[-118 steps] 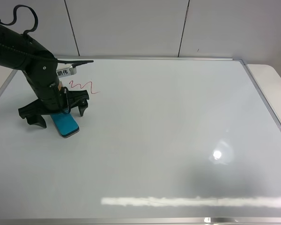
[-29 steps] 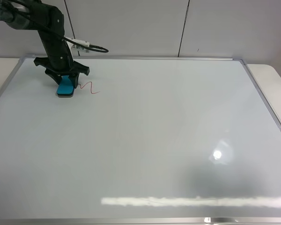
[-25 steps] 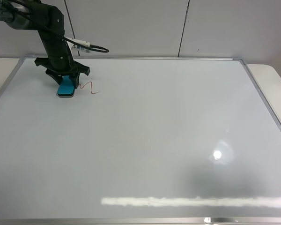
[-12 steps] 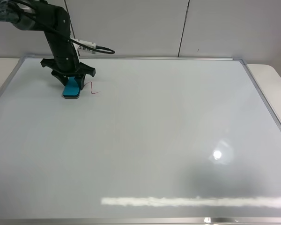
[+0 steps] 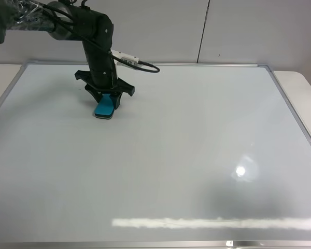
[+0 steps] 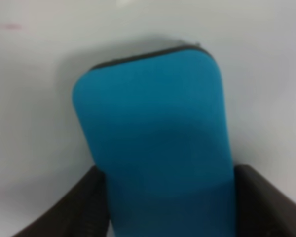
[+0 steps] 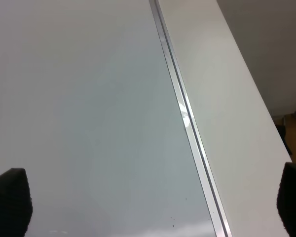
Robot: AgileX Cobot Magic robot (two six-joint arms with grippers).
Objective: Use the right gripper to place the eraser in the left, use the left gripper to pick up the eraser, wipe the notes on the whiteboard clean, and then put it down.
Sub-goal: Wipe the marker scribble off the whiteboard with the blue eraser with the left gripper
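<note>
**A:** Item: the eraser (image 5: 104, 107). Location?

**B:** On the whiteboard (image 5: 197, 155), far-left part, in the left claw (image 5: 106, 97). Teal top up and dark felt edge down on the white surface, as far as the high view tells.

**A:** Bearing from that claw, and long axis?

**B:** Straight out ahead of the fingertips. Long axis in line with the claw's reach, running toward the board's near edge with a slight lean to the left. The clamped end is the one nearer the arm, and the free end lies on the board.

**A:** Left claw, condition?

**B:** Narrow. One black finger (image 6: 64, 212) presses each long side of the eraser, with nothing else in contact.

**A:** Right claw (image 7: 150, 205), condition?

**B:** Spread wide and empty. Its wrist view shows the board's white surface, its silver frame (image 7: 187, 123) and the pale bench (image 7: 222, 98) beside it, so it hangs at the right edge, well apart from the eraser. It is out of the high view.

**A:** Nearer arm for the coming move?

**B:** Left, no contest.

**A:** The notes?

**B:** No red stroke shows in the high view. The left wrist view has a faint pinkish trace (image 6: 12, 26), too blurred to classify. Judgement: wiping is about finished, and next comes setting the eraser flat and letting go, which needs only a straight parting of the fingers.
</note>
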